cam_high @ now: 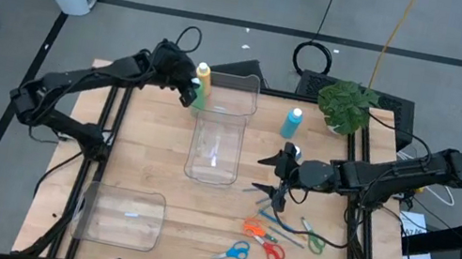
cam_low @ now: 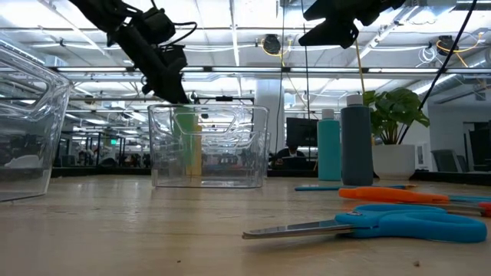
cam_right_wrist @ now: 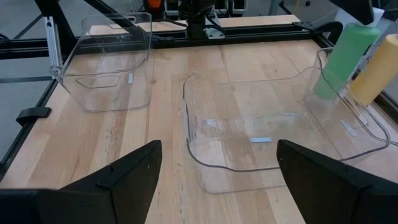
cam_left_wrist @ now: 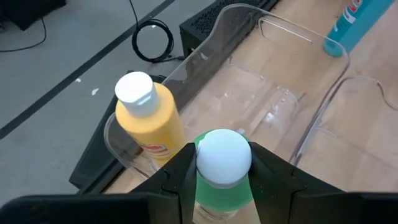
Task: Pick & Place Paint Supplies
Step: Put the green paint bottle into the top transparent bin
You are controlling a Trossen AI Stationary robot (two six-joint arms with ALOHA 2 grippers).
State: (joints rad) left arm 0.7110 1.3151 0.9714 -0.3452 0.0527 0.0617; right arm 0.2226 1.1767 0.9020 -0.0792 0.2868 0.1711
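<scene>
A green paint bottle (cam_left_wrist: 224, 196) with a white cap stands upright in my left gripper (cam_left_wrist: 222, 180), which is shut on it over the far clear bin (cam_high: 236, 92). A yellow bottle (cam_left_wrist: 149, 118) stands inside that bin right beside it. The light blue bottle (cam_high: 293, 123) and the grey-blue bottle (cam_low: 357, 142) stand on the table to the right of the bins. Thin brushes (cam_high: 284, 220) lie near the right front. My right gripper (cam_high: 278, 178) hangs open above the table beside the grey-blue bottle, holding nothing. My left gripper pinches the green bottle by its white cap (cam_left_wrist: 222, 155), between its two fingers (cam_left_wrist: 177, 183). The fingers slant down from the table's left side. The bottle stays upright inside the far bin; whether its base touches the bin floor cannot be told.
A second clear bin (cam_high: 216, 146) sits mid-table and a third (cam_high: 122, 215) at the near left. Orange, blue and green scissors (cam_high: 265, 236) lie by the brushes. A potted plant (cam_high: 346, 107) stands at the far right.
</scene>
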